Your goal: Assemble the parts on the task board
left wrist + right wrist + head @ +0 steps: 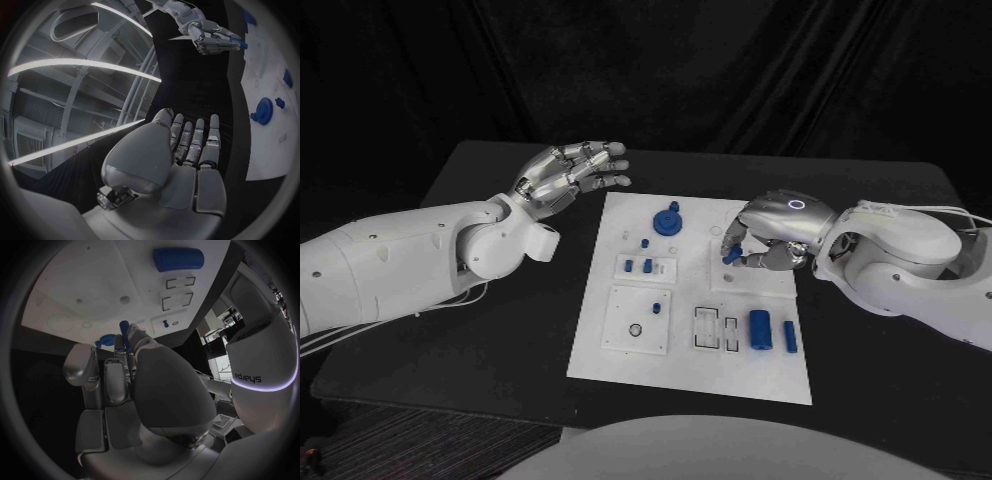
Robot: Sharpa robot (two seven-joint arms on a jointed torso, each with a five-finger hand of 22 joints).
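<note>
Since the right hand (764, 238) is moving over the board's (689, 370) right edge with a small blue peg (731, 257) pinched at its fingertips, my guess is it's carrying the peg away from the block right under it. In the wrist view, the peg (123, 329) sticks out past the fingers toward the white surface, so it looks held by one end to leave the other free for a hole. Can't tell which hole it's aiming for, though.

Left hand (571, 173) is off the board's far-left corner, raised, fingers loosely curled and apart, holding nothing. Looks parked out of the way so it doesn't block the right one.

Rest of the parts are sitting put. The round blue gear (669, 221) is just to the left of the right hand, toward the far end. Two short pegs (639, 266) stand in a little block to the hand's left. Nearer the robot than the hand, a fat blue cylinder (760, 329) and a thinner bar (790, 336) lie beside two rectangular slots (718, 329), probably waiting their turn.
</note>
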